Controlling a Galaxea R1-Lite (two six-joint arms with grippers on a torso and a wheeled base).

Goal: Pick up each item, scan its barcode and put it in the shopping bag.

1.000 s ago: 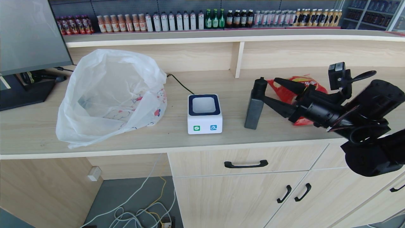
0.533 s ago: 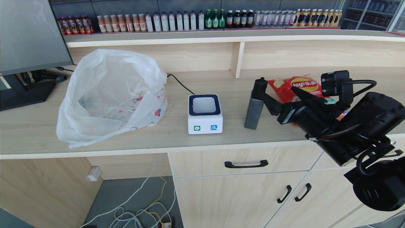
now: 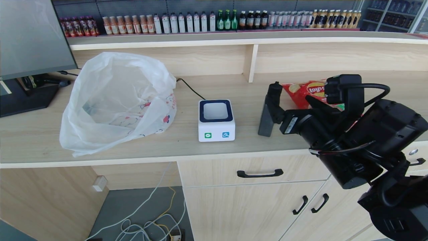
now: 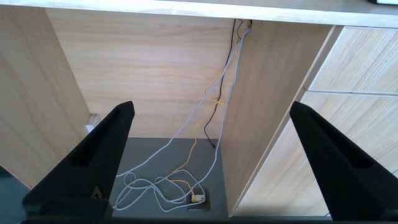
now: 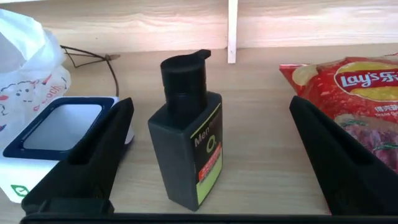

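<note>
Counter [image 3: 187, 144] holds, in order, the open shopping bag [image 3: 117, 100] on our left, the chips bag [image 3: 301, 92] on the right, the scanner [image 3: 216, 119] mid-counter and the pump bottle [image 5: 186, 155] upright between them. We judge the first pick is under way, and next the grip must close on the bottle. Our right gripper [image 5: 211, 106] reaches in level, fingers spread wide around the bottle. Our left gripper [image 4: 211, 115] is in front of the counter, fingers apart.

Wooden counter [image 3: 187, 147]: white shopping bag [image 3: 117, 100] at nine o'clock, barcode scanner [image 3: 216, 119] central, dark pump bottle [image 3: 264, 122] and red crisp packet [image 3: 302, 93] at three o'clock.
</note>
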